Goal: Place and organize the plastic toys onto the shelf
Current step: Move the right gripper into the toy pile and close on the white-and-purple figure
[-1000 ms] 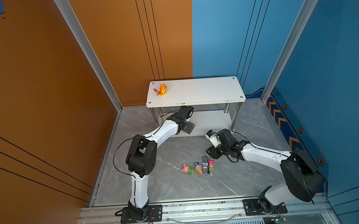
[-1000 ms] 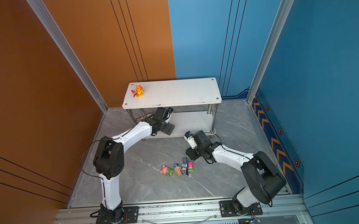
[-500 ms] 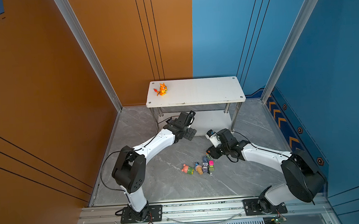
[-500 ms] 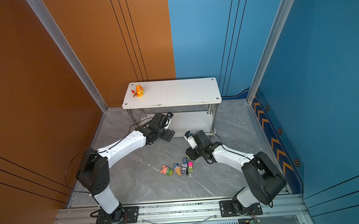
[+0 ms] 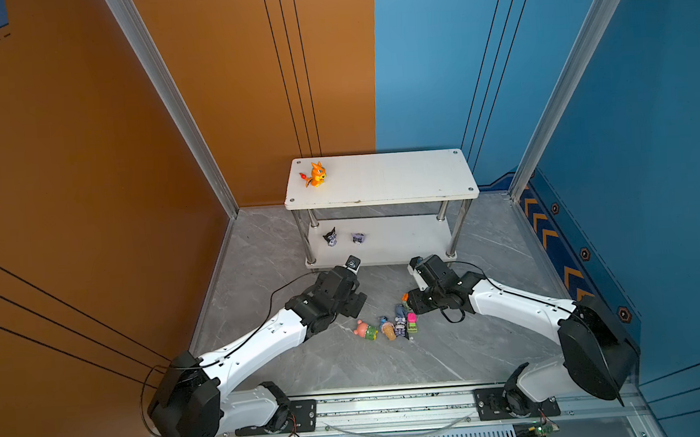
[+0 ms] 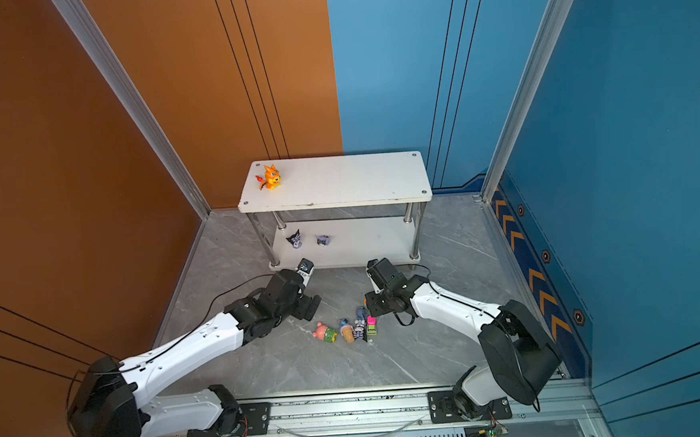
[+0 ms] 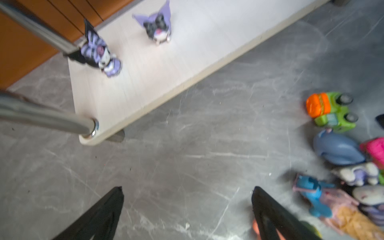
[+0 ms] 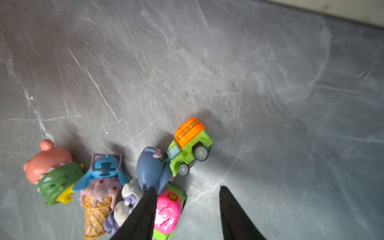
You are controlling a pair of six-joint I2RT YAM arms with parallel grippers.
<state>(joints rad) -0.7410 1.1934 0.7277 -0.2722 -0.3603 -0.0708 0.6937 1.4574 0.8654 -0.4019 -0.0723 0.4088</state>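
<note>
Shelf (image 5: 379,178): three placed, six toys (image 5: 388,327) waiting on floor (image 5: 260,275).
Dragon (image 5: 315,174) top, imps (image 5: 330,237) below; left gripper (image 7: 187,188) gapes empty; right gripper (image 8: 187,187) parted, empty, over pink car (image 8: 167,209).

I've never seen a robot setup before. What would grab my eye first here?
The orange dragon stands out first, alone on the top board of the shelf, at its left end. Next comes the huddle of bright toys on the grey floor in front of it, with the right claw open just over them. Two black-purple imps sit on the shelf's lower board.
</note>
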